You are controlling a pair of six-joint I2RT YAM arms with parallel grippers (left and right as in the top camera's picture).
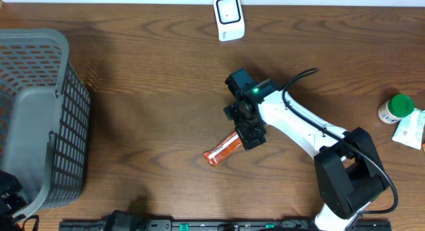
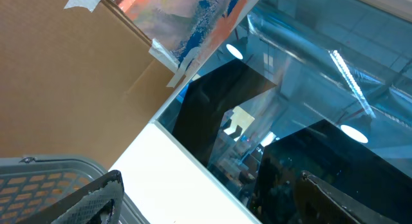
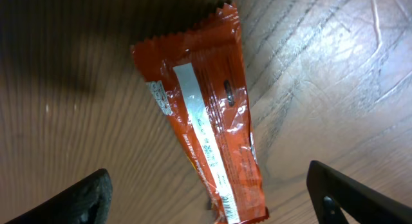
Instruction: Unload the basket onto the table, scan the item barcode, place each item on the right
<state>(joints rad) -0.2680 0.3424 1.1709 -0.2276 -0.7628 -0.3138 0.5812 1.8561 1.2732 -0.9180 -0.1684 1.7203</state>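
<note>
W/ the right gripper (image 3: pixel 212 195) spread wide & empty over the orange foil snack wrapper (image 3: pixel 206 127) lying flat on the brown wooden table (image 3: pixel 354 69), we centre across its narrow width, then pinch gently w/o creasing.

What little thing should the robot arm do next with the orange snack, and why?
Probably lower the right arm and close its fingers on the orange plastic snack wrapper. It lies loose on the brown wooden table between the open fingers, and the white boxy scanner sits farther off.
</note>
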